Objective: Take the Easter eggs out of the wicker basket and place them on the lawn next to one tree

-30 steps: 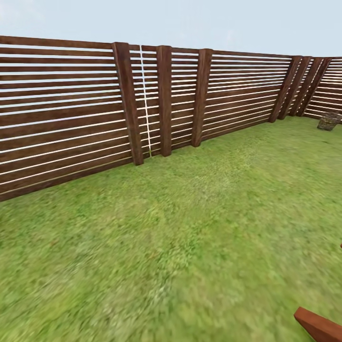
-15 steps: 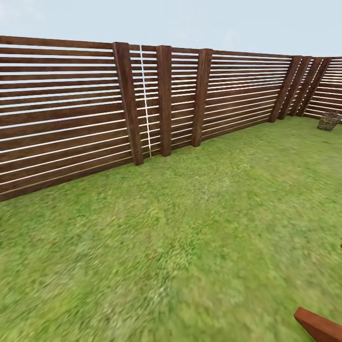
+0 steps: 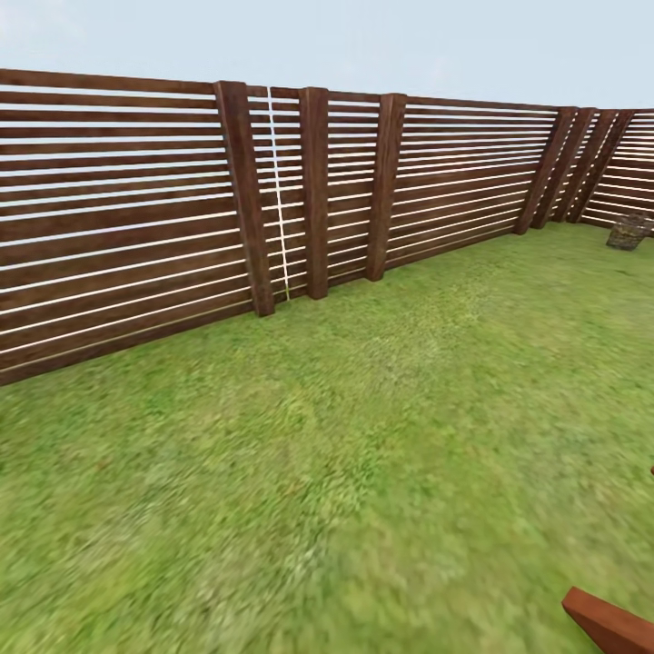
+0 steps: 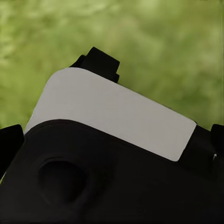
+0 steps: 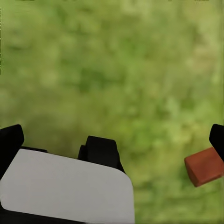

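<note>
Head view: lawn [image 3: 363,436] running to brown slat fence [image 3: 136,218]; red-brown beam end [image 3: 610,625] at near right corner.

Left wrist: blurred grass, gripper state unclear.

Right wrist: grass, red-brown block [image 5: 204,166], gripper state unclear.

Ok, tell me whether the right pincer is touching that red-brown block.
Cannot tell. In the right wrist view one finger of the right pincer borders the red-brown block in the picture, but depth is unclear.
</note>
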You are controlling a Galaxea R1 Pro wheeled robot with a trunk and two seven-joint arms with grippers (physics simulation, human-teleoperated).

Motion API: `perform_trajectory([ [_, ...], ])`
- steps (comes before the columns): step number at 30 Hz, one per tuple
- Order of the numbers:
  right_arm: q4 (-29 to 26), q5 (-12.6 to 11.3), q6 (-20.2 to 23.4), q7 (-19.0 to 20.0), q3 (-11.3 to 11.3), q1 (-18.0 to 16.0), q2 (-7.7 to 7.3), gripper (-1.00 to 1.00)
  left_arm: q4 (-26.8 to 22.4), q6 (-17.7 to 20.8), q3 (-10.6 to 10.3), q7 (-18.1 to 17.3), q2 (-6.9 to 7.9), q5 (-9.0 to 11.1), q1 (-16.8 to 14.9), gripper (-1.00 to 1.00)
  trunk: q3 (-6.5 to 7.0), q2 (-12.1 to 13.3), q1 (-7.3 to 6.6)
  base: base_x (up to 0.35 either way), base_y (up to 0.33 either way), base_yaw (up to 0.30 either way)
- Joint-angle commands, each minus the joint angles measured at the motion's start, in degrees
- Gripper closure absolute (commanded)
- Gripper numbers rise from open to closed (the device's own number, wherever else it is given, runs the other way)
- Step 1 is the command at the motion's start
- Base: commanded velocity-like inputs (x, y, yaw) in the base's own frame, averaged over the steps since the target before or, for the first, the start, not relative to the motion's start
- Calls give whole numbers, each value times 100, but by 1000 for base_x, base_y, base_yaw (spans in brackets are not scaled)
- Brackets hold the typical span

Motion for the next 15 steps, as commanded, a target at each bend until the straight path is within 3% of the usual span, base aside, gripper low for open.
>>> perform_trajectory([
  [1, 26, 35, -30, -40, 13, -10, 2, -100, -9, 24, 44, 21, -8, -14, -1, -100, 14, 39, -23, 0, 0, 0],
  [10, 25, 38, -38, -40, 18, -10, 2, -100, -2, 44, 43, 49, -9, -16, -1, -100, 176, 400, -221, 10, 0, 0],
  [15, 24, 38, -39, -40, 20, -10, 2, -100, 0, 55, 46, 57, 2, -16, -1, -100, 266, 601, -331, 237, 0, 0],
])
